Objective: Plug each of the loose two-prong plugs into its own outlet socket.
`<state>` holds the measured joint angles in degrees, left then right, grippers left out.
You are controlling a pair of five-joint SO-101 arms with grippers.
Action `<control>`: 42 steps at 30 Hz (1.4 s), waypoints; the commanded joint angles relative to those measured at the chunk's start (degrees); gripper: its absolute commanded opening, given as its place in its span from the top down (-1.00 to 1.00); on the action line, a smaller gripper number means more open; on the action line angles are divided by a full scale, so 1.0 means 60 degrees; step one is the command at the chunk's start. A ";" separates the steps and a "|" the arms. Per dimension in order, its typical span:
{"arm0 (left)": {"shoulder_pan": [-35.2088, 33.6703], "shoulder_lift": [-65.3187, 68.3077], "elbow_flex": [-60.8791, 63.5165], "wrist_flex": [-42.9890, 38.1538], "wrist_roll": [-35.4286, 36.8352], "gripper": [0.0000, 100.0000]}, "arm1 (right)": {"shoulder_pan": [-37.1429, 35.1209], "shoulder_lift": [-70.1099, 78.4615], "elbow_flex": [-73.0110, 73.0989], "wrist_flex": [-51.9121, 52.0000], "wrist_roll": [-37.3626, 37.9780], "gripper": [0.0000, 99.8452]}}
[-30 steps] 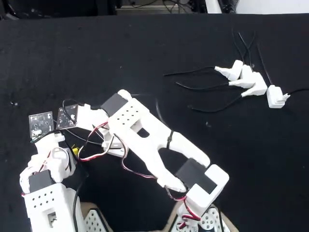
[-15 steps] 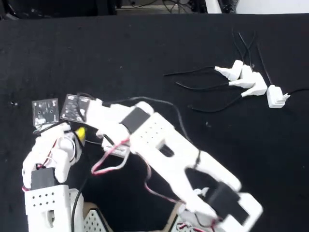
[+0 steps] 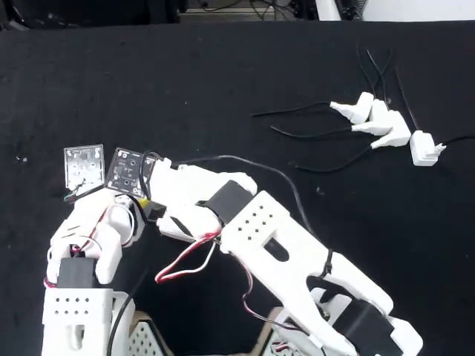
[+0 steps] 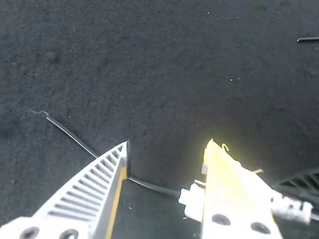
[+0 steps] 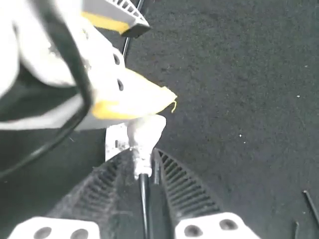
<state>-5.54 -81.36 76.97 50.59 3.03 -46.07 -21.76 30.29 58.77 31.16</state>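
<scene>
Right gripper (image 5: 144, 155): jaws closed on a white plug (image 5: 147, 127), near its cord end.
Left gripper (image 4: 167, 144): jaws open, a black cord (image 4: 75, 138) crossing between them; one jaw touches that plug.
Other plugs (image 3: 380, 120): 3, loose on the worktop (image 3: 223, 74), close together.

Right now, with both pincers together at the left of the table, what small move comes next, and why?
Probably close the left pincer on the small white socket piece with the black cord: it stands open above that piece, while the right pincer grips the white two-prong plug beside it. A steadied socket should take the push.
</scene>
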 commanded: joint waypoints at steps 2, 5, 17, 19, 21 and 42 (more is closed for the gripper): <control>0.0242 -0.0059 -0.0168 -0.0132 0.0088 0.50 | 0.0088 -0.0520 -0.0110 -0.0454 -0.0293 0.98; 0.0242 -0.0073 -0.0095 -0.0103 0.0088 0.50 | 0.0088 -0.0520 -0.0110 -0.0527 -0.0352 0.98; 0.0256 -0.0073 0.0242 -0.0059 0.0088 0.50 | 0.0088 -0.0447 -0.0256 -0.0733 -0.1289 0.98; 0.0256 -0.0073 0.0242 -0.0059 0.0088 0.50 | 0.0088 -0.0447 -0.0315 -0.0733 -0.1421 0.98; 0.0256 -0.0073 0.0256 -0.0059 0.0088 0.50 | 0.0088 -0.0447 -0.0315 -0.0733 -0.1538 0.98; 0.0271 -0.0073 0.0256 -0.0044 0.0103 0.50 | 0.0088 0.0198 -0.0300 -0.1011 -0.2725 0.98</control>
<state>-5.01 -81.98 78.64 50.51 3.12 -46.24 -21.14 30.37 54.81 15.52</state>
